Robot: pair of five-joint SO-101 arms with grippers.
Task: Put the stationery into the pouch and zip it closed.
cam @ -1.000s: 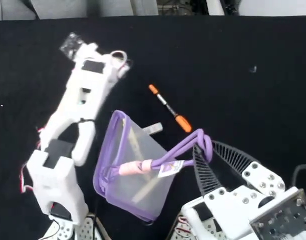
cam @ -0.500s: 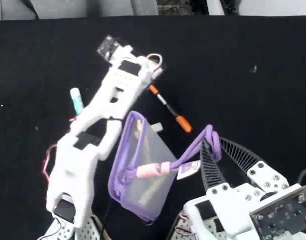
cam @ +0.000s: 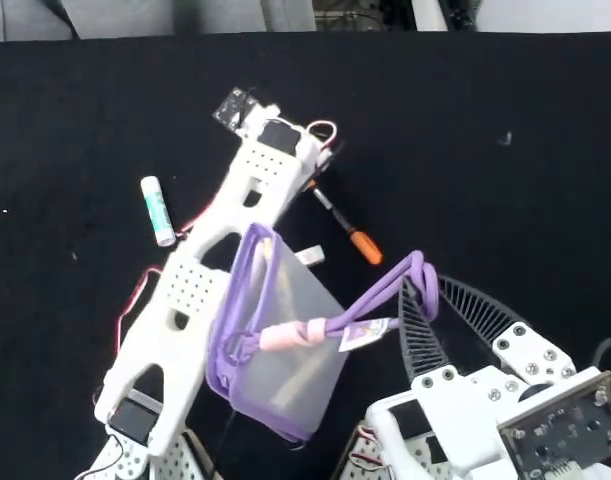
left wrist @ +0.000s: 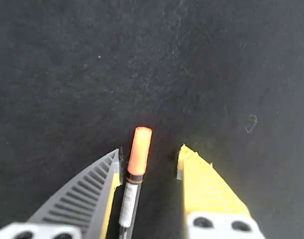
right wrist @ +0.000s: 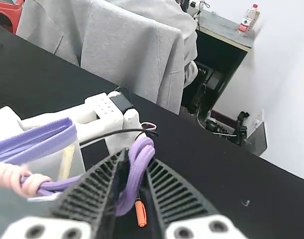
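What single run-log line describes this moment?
left gripper: open, astride orange marker | right gripper: shut on purple strap | pouch: open | white tube: on table

Left arm (cam: 190, 285) stretched straight on a diagonal away from its base, wrist at the far end, left claw (left wrist: 151, 150) pointing down with jaws parted, right arm (cam: 465, 420) folded low by its base, right claw (right wrist: 136, 158) clamped on a strap (right wrist: 52, 134)

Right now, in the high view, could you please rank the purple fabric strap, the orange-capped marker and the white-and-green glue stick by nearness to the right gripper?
1. The purple fabric strap, between the right gripper's fingers.
2. The orange-capped marker, a little beyond the fingertips.
3. The white-and-green glue stick, far across on the robot's left side.
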